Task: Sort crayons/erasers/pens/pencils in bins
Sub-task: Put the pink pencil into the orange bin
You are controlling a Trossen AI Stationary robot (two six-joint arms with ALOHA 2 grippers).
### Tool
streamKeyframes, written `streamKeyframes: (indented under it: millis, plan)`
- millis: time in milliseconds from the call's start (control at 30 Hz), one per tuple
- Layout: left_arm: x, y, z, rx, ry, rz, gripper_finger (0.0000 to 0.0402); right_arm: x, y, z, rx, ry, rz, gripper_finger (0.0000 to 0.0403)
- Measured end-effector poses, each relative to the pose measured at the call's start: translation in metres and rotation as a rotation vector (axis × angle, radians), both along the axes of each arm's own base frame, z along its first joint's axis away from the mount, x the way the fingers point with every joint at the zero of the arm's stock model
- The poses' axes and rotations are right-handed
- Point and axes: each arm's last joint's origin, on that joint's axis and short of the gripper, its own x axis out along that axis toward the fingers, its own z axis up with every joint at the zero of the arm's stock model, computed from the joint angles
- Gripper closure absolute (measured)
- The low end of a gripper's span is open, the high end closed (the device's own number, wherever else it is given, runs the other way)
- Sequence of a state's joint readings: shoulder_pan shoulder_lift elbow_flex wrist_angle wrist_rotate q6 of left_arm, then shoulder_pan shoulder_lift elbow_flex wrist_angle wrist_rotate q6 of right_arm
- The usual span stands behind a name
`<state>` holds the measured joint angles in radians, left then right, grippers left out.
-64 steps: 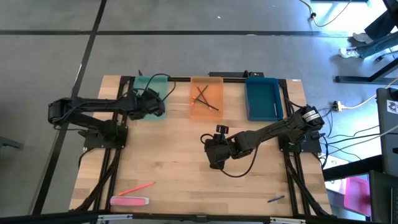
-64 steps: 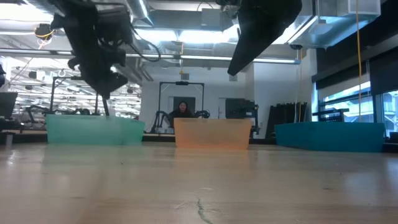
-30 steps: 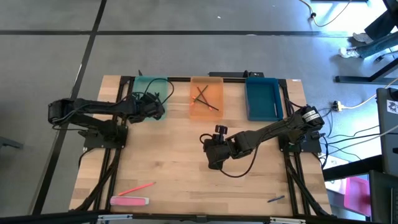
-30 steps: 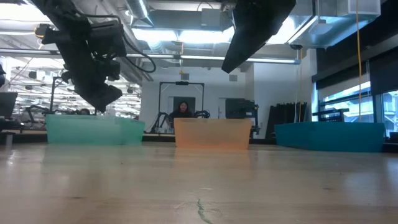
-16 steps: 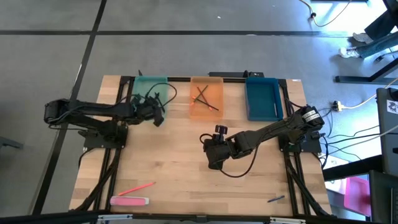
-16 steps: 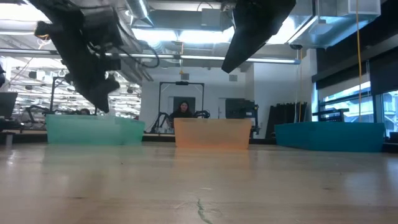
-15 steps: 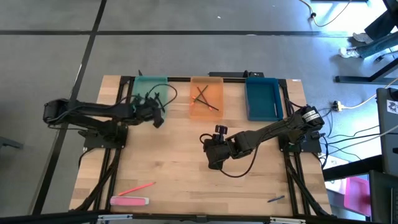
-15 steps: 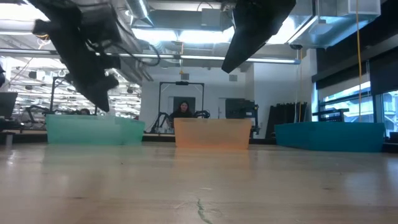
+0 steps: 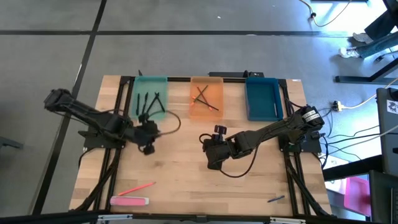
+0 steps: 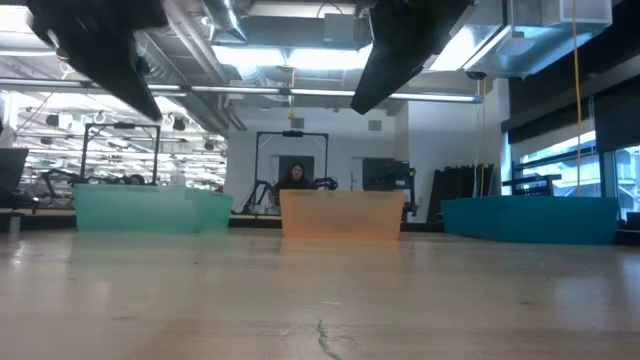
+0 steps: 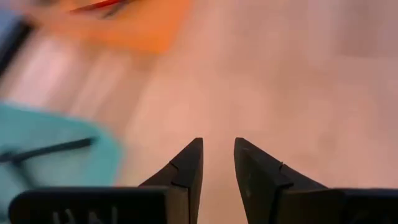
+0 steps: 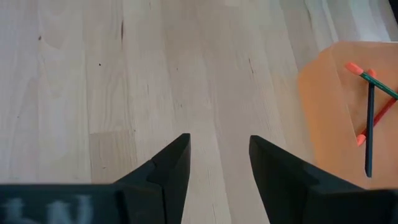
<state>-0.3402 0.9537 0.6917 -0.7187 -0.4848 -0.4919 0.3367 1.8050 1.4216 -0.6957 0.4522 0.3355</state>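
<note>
Three bins stand in a row at the table's far edge. The teal bin (image 9: 149, 102) holds black pens (image 9: 155, 102), the orange bin (image 9: 206, 96) holds crossed pencils (image 9: 202, 96), and the blue bin (image 9: 262, 98) stands at the right. My left gripper (image 9: 151, 132) hangs open over bare wood just near of the teal bin, with nothing between its fingers (image 11: 186, 171). My right gripper (image 9: 210, 152) is open above mid-table, also holding nothing. A pink pencil (image 9: 137, 188) and a pink-and-white eraser (image 9: 129, 201) lie flat at the near left.
A small dark-blue stick (image 9: 276, 199) lies near the table's near right corner. Bare wood spreads between the bins and the near edge. In the low view the bins' walls (image 10: 343, 215) stand at the back, and a person sits in the room beyond.
My left gripper has left the spot over the teal bin, swinging up and toward the table's near edge and middle while turning. The black pens in that bin now show uncovered. My right arm has kept still.
</note>
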Motion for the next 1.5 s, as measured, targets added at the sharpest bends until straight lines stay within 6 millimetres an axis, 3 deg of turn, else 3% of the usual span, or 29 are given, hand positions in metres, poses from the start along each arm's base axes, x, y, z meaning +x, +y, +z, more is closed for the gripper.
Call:
streamKeyframes:
  millis: [200,367,667,1033,1233,1500]
  plan:
    - [-0.004,-0.036,0.021,-0.134,0.032,-0.202,0.0319,0.002,0.001,0.001,0.006,-0.019,0.002,0.0234]
    - [-0.014,-0.062,0.022,-0.256,0.059,-0.245,0.0319,0.002,0.001,0.001,0.008,-0.025,0.002,0.0234]
    - [-0.029,-0.105,-0.001,-0.360,0.207,-0.219,0.0319,0.005,0.003,0.003,0.038,-0.055,0.024,0.0234]
    - [-0.048,-0.156,-0.033,-0.413,0.335,-0.243,0.0319,0.025,0.027,0.025,0.049,-0.315,0.394,0.0234]
    - [-0.050,-0.173,-0.050,-0.400,0.341,-0.241,0.0319,0.037,0.035,0.013,0.000,-0.358,0.492,0.0234]
    - [-0.045,-0.184,-0.077,-0.318,0.356,-0.233,0.0319,0.040,0.036,0.010,0.017,-0.376,0.476,0.0234]
